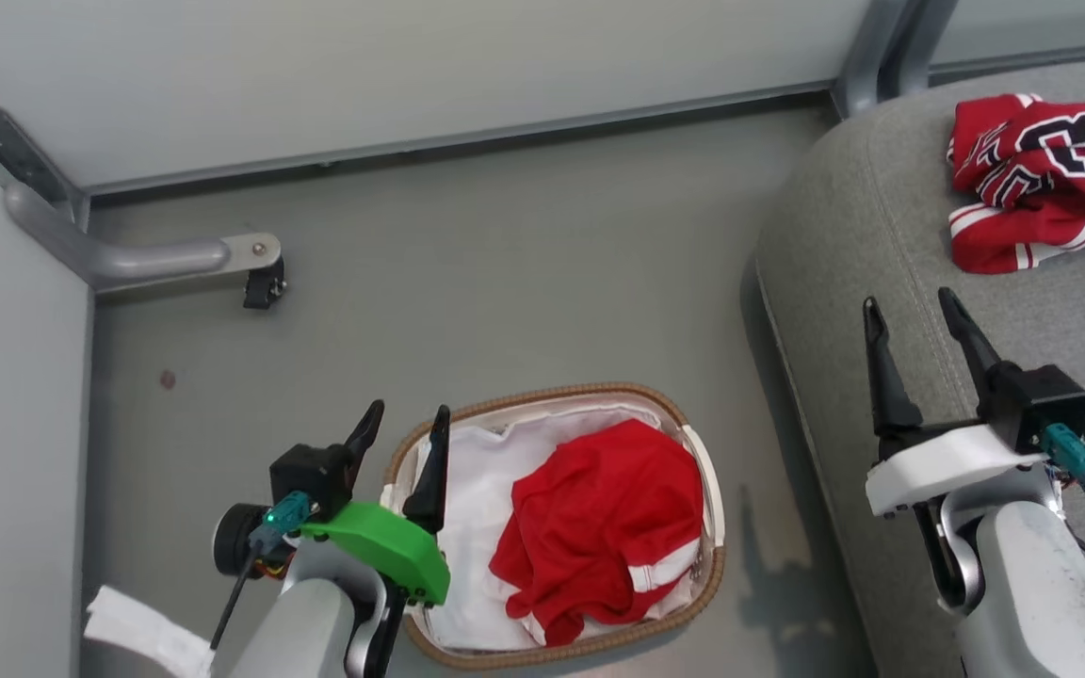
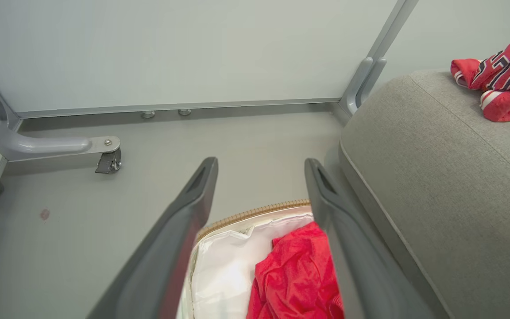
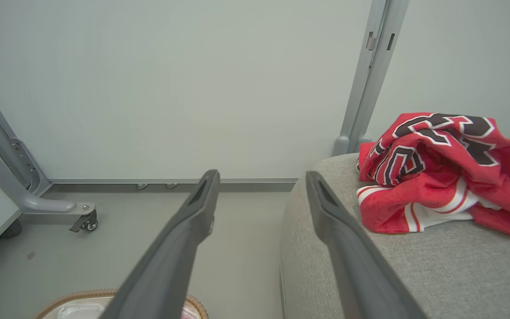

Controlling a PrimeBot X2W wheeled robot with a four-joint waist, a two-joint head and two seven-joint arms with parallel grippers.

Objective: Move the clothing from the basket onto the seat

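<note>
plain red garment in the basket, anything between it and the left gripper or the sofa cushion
Nothing visible. The plain red garment lies uncovered on the white liner in the basket, the left gripper open over its left edge. Bare floor separates basket and sofa cushion.

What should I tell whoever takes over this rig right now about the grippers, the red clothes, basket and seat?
Left gripper: open, empty, over the left edge of the oval basket with brown woven rim.
Right gripper: open, empty, above the light grey woven sofa seat.
Done: red garment with black-and-white numerals lies on the seat.
To do: plain red garment with white hem band, in the basket.
</note>
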